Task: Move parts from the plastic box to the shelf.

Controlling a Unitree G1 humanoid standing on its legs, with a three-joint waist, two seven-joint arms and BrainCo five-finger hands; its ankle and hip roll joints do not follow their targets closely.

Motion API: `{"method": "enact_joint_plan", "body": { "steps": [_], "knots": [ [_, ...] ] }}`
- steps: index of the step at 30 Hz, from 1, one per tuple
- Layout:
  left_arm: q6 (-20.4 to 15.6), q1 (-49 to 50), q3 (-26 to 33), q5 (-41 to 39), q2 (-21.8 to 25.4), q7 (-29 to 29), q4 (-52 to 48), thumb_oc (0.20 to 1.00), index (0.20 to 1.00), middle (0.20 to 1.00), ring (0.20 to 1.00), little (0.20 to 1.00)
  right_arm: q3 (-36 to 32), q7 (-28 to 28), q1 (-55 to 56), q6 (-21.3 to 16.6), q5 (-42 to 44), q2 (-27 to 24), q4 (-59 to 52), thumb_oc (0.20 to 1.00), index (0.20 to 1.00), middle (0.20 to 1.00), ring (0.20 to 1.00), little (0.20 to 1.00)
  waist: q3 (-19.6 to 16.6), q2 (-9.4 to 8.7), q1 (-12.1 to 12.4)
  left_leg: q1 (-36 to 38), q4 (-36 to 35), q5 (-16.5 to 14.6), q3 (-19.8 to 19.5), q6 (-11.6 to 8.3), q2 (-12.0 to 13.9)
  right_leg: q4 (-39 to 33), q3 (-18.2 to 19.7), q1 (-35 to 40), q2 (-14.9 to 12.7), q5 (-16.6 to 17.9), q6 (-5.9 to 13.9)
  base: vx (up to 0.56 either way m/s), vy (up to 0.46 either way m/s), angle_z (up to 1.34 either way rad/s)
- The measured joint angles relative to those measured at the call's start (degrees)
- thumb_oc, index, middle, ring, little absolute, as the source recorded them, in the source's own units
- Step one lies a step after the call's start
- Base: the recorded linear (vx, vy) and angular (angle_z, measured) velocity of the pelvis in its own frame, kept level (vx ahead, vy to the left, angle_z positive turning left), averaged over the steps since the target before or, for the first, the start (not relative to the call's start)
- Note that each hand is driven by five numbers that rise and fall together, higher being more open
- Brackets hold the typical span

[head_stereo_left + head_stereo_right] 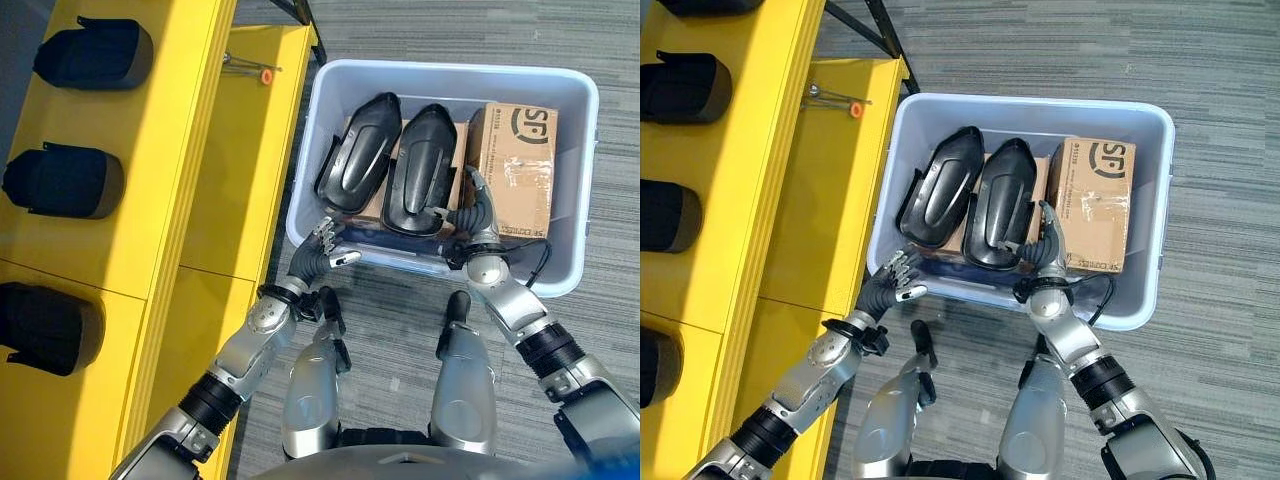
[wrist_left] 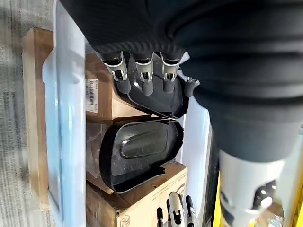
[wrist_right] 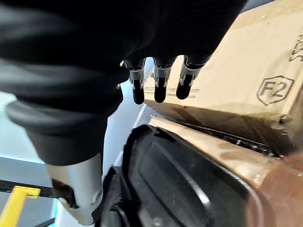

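A pale blue plastic box (image 1: 452, 76) stands on the carpet with two black shell parts in it, lying on cardboard. The left black part (image 1: 360, 152) and the right black part (image 1: 421, 170) lie side by side, hollow side up. My left hand (image 1: 320, 250) hovers open at the box's near left corner, its fingers (image 2: 144, 80) just over the left part's near end (image 2: 161, 101). At the near rim my right hand (image 1: 478, 222) is also open. Its fingers (image 3: 160, 87) hang between the right part (image 3: 189, 184) and a taller cardboard box (image 1: 515, 165).
A yellow shelf (image 1: 175, 150) runs along the left, close to the box. Four black parts (image 1: 95, 52) (image 1: 65, 180) (image 1: 45, 325) sit on its upper level. A small orange-tipped tool (image 1: 250, 70) lies on the lower yellow ledge. Grey carpet surrounds the box.
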Motion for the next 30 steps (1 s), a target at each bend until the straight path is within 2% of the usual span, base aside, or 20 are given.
{"method": "enact_joint_plan", "body": {
  "steps": [1,4,13,19,30],
  "knots": [
    [0.1,-0.4,-0.4,0.0,0.0,0.0,0.0,1.0,1.0,1.0,1.0,1.0,0.0,-1.5,-1.8,0.5,0.0,0.7,1.9,1.0,1.0,1.0,1.0,1.0,0.0,0.0,0.9,-0.2,0.0,0.0,0.0,0.0,-0.1,0.2,0.1,-0.4,-0.1,0.0,-0.03,0.0,0.0,0.0],
    [0.6,-0.4,-0.4,0.0,0.0,0.0,0.1,1.0,1.0,1.0,1.0,1.0,-0.1,-2.2,-3.7,0.5,2.4,2.4,4.2,1.0,1.0,1.0,1.0,1.0,0.0,0.02,1.6,-0.6,0.2,0.0,-0.1,0.0,-0.4,0.3,0.1,-0.7,-0.4,0.0,-0.03,0.01,0.015,0.02],
    [1.4,-1.3,-1.0,0.0,-0.1,0.0,0.1,1.0,1.0,1.0,1.0,1.0,0.0,-3.1,-3.6,0.5,5.2,2.3,6.1,1.0,1.0,1.0,1.0,1.0,-0.1,0.12,1.4,-2.5,0.8,0.2,-0.4,0.06,-0.3,1.5,0.1,-2.7,-0.6,-0.2,-0.22,0.0,-0.001,0.01],
    [1.5,-1.8,-2.1,0.0,-0.1,0.1,0.1,1.0,1.0,1.0,1.0,1.0,-0.6,-8.7,-5.3,-0.3,6.9,3.4,9.8,1.0,1.0,1.0,1.0,1.0,-0.1,0.12,1.4,-2.6,0.8,0.2,-0.1,0.06,-0.5,1.8,0.4,-3.1,-0.8,-0.2,-0.23,0.02,0.022,-0.01],
    [1.2,-2.1,-3.2,0.0,-0.2,2.0,0.2,1.0,1.0,1.0,1.0,1.0,-0.2,-9.4,-5.9,-1.4,9.5,4.3,12.8,1.0,1.0,1.0,1.0,1.0,-0.1,0.23,1.6,-4.3,1.2,0.3,-0.1,0.11,-1.0,2.9,0.9,-5.4,-1.4,-0.4,-0.16,0.02,0.015,0.0]
  ]
}}
